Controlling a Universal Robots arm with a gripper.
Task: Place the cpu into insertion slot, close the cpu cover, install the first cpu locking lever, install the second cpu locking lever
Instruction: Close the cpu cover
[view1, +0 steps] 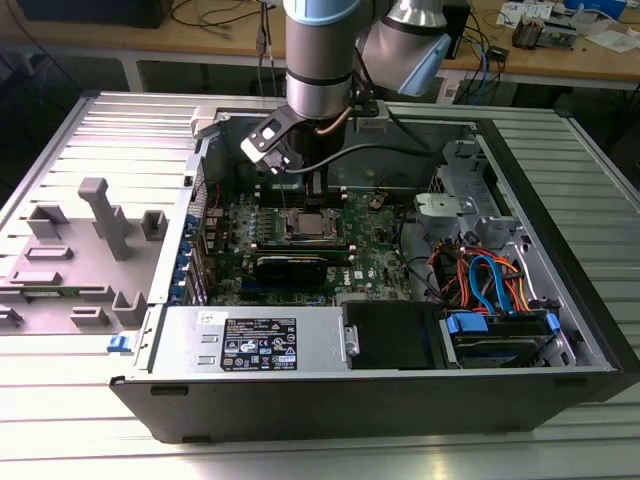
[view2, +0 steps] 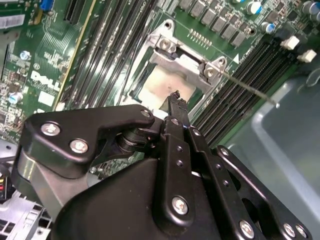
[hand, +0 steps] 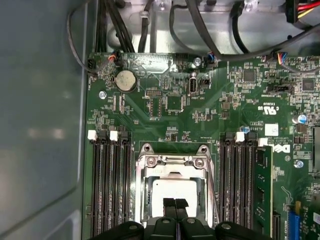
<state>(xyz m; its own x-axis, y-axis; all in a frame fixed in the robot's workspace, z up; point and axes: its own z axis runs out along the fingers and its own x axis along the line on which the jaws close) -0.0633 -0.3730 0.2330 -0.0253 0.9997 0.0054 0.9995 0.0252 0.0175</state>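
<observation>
Open black computer case (view1: 400, 400) houses the green motherboard (hand: 210, 105). The black gripper (hand: 175, 204) has its fingers pressed together, holding nothing. Long black memory slots (hand: 107, 185) flank the silvery metal cpu cover (hand: 172, 161) framing the dull silver-grey square cpu (hand: 172, 189), partly hidden behind the gripper; contact unclear.

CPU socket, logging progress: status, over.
Gripper shut, tips over cpu. Cpu seated, cpu cover down. One locking lever sticking out, unlatched.
</observation>
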